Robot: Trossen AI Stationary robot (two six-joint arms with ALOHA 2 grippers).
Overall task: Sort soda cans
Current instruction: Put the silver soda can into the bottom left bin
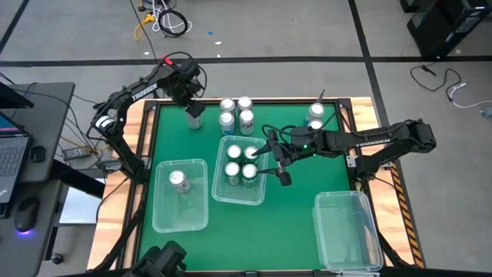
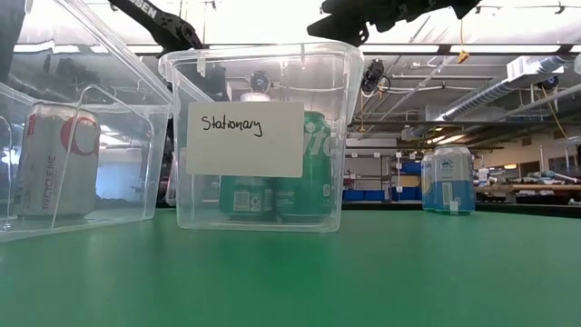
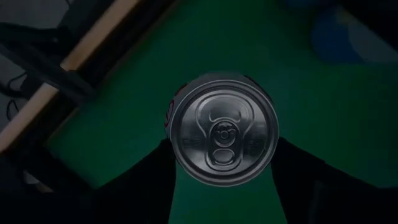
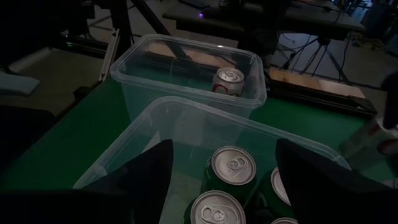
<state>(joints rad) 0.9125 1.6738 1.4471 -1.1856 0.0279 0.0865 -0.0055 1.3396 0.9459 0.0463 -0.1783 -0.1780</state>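
Note:
At the table's far left, my left gripper [image 1: 194,114] points down, shut on a soda can [image 3: 224,129] with a silver top and a white side with some red. My right gripper [image 1: 265,160] hangs open over the middle clear bin [image 1: 217,191], which holds several green cans [image 4: 231,167]. The left bin [image 1: 157,219] holds one white can [image 1: 179,180]. Four silver-topped cans [image 1: 235,114] stand on the green table at the far side. Blue cans [image 1: 315,115] stand at the far right. My left gripper has the can between its two fingers [image 3: 158,171], which come from above and point down on opposite sides of the can's wall [image 3: 177,149]. The can stands upright, top up. Whether its bottom is clear of the table, I cannot tell.
An empty clear bin [image 1: 347,231] sits at the near right. The middle bin carries a white label [image 2: 245,138] on its near wall. The table has a wooden rim [image 1: 137,131]. A desk with a laptop [image 1: 11,154] stands to the left.

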